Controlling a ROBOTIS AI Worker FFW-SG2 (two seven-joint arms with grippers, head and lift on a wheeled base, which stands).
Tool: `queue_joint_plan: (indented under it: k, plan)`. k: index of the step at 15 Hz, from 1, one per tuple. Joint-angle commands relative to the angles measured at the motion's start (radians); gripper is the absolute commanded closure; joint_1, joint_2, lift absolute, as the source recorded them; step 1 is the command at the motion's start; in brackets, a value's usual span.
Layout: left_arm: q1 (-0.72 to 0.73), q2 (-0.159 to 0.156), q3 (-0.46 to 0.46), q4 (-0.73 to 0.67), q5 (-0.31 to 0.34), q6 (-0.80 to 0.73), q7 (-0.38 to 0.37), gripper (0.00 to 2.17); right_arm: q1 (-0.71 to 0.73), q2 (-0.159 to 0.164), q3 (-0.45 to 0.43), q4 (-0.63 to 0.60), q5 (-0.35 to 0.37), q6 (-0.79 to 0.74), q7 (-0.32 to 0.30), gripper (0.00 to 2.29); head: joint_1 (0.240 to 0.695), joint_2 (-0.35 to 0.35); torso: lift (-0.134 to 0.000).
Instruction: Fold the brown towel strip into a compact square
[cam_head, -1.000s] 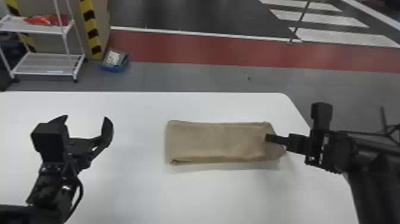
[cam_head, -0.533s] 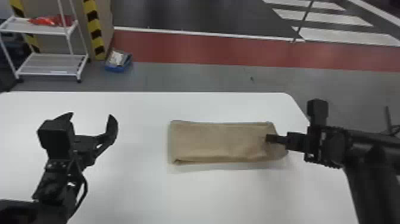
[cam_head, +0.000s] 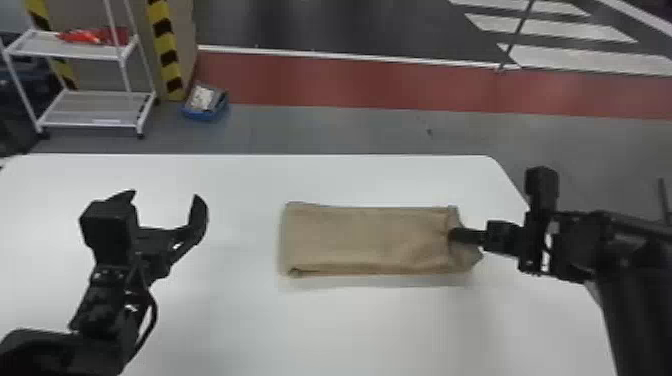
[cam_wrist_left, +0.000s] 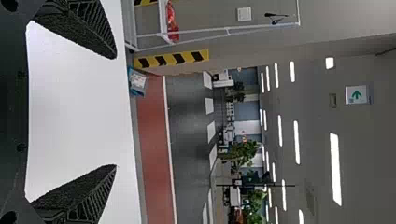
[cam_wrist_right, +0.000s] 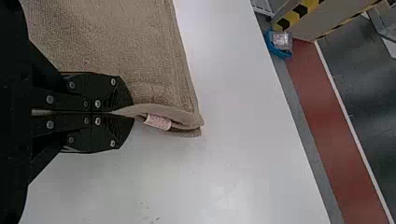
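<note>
The brown towel strip (cam_head: 370, 237) lies lengthwise on the tabletop (cam_head: 380, 330), its right end pinched in the fingers of the right gripper (cam_head: 452, 235). The left gripper (cam_head: 165, 196) waits with fingers spread. The crosswise fold seems due — next, lift that end and carry it leftward.

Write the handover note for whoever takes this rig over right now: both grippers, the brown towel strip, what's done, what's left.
Right gripper: fingers closed on the edge of the strip's right end.
Left gripper: open and empty, to the left of the cloth.
Brown cloth towel strip: on the white table, long side running left to right; a small pale label sticks out at the gripped end.
Done: cloth is a layered strip, right end gripped.
Left: the compact square is not made yet; probably bring the right end over toward the left, then release and flatten.
</note>
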Motion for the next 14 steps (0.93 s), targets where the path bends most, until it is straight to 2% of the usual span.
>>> queue_joint_plan:
  k: [1,4,5,6,8,9,11,12,14]
  plan:
    - [-0.002,0.0,-0.006,0.001,0.002,0.0,-0.003,0.04,0.026,0.002,-0.003,-0.101,-0.05,0.067,-0.001,1.24,0.695,-0.143,-0.109]
    - [-0.005,-0.001,-0.018,0.008,0.019,0.0,-0.041,0.05,0.04,0.015,-0.007,-0.221,-0.124,0.144,-0.004,1.24,0.695,-0.13,-0.109]
    - [-0.005,-0.001,-0.021,0.014,0.028,0.0,-0.06,0.24,0.04,0.016,-0.006,-0.251,-0.159,0.162,-0.012,1.24,0.695,-0.126,-0.109]
    - [-0.002,-0.001,-0.032,0.017,0.032,0.0,-0.064,0.31,0.033,0.016,-0.006,-0.285,-0.207,0.174,-0.027,1.24,0.695,-0.122,-0.109]
    - [0.001,-0.001,-0.04,0.019,0.04,-0.003,-0.077,0.31,-0.018,0.016,0.005,-0.342,-0.284,0.257,-0.07,1.24,0.695,-0.109,-0.109]
    - [0.001,-0.001,-0.043,0.017,0.051,0.0,-0.092,0.43,-0.056,0.016,0.023,-0.359,-0.305,0.297,-0.093,1.24,0.695,-0.103,-0.109]
    - [-0.024,0.0,-0.041,0.011,0.131,0.194,-0.11,1.29,-0.128,0.018,0.085,-0.36,-0.348,0.334,-0.142,1.24,0.695,-0.086,-0.109]
    - [-0.028,0.0,-0.043,0.007,0.16,0.224,-0.127,1.58,-0.158,0.024,0.117,-0.356,-0.345,0.334,-0.156,1.24,0.695,-0.078,-0.109]
    - [-0.025,-0.001,-0.057,-0.001,0.16,0.212,-0.195,1.62,-0.196,0.062,0.149,-0.309,-0.337,0.337,-0.158,1.24,0.695,-0.062,-0.109]
